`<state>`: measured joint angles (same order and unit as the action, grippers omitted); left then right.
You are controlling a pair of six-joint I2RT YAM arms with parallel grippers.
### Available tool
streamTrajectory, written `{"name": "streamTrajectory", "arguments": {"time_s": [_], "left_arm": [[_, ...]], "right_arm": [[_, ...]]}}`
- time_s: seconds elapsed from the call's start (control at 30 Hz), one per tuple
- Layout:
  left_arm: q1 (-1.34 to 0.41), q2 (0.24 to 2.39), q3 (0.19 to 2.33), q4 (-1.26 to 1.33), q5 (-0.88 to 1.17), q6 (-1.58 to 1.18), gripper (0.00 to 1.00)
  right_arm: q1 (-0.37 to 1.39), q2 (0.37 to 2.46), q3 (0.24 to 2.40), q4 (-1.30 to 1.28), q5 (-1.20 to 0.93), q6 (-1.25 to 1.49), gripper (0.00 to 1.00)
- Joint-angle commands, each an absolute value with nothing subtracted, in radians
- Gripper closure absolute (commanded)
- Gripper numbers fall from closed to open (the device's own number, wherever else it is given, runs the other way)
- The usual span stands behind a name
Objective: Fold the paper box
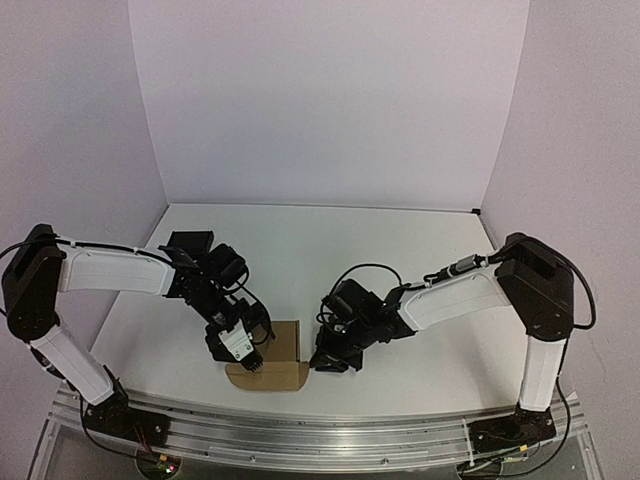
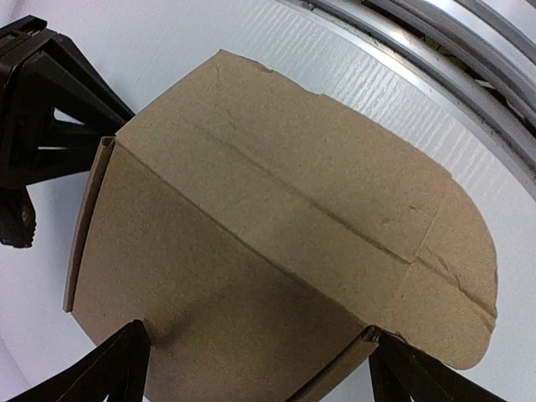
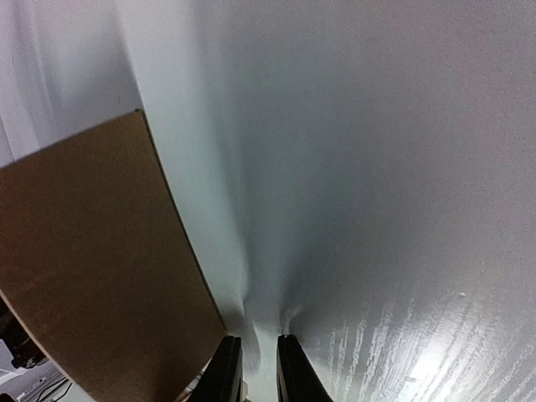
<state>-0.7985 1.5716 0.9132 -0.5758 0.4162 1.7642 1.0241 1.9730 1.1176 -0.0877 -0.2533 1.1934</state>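
The paper box [image 1: 283, 345] is brown cardboard, partly folded, and sits on the white table near the front edge between both arms. In the left wrist view the box [image 2: 276, 226] fills the frame, with a creased flap toward the rail. My left gripper [image 1: 245, 352] hangs over its left side, open wide [image 2: 255, 331], its fingertips [image 2: 126, 356] at the box's two near edges. My right gripper [image 1: 328, 358] is low at the box's right side. Its jaws [image 3: 259, 337] are almost together with nothing between them, and the left finger lies next to a cardboard wall [image 3: 92, 268].
An aluminium rail [image 1: 320, 432] runs along the near table edge, close in front of the box [image 2: 469, 59]. The right arm's black gripper body [image 2: 33, 134] shows at the upper left in the left wrist view. White walls enclose the table at the back and sides.
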Motion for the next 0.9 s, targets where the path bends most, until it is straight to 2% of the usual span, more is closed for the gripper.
{"name": "streamTrajectory", "arguments": {"time_s": [0.0,0.13,0.33,0.53,0.6,0.73,0.83,0.87], "left_arm": [[-0.832,1.548,0.937,-0.659,0.464,1.626,0.09],[-0.846,1.49,0.938,-0.752,0.498,1.589,0.09],[-0.835,1.434,0.884,-0.631,0.364,1.505,0.08],[-0.833,1.404,0.883,-0.628,0.399,1.487,0.08],[-0.831,1.4,0.886,-0.655,0.393,1.485,0.08],[-0.787,1.365,0.88,-0.664,0.423,1.445,0.08],[-0.729,1.347,0.895,-0.661,0.475,1.372,0.08],[-0.703,1.342,0.898,-0.656,0.495,1.337,0.08]], "right_arm": [[1.002,1.995,1.166,-0.071,-0.302,1.162,0.82],[0.982,1.986,1.167,-0.078,-0.325,1.125,0.81],[0.962,1.95,1.141,-0.102,-0.402,1.058,0.75],[0.983,1.869,1.126,-0.135,-0.432,0.993,0.69],[0.992,1.781,1.108,-0.164,-0.344,0.924,0.67],[1.08,1.601,1.1,-0.272,-0.034,0.61,0.53],[1.239,1.542,1.092,-0.283,0.215,0.231,0.33],[1.313,1.554,1.094,-0.281,0.292,0.051,0.29]]}}
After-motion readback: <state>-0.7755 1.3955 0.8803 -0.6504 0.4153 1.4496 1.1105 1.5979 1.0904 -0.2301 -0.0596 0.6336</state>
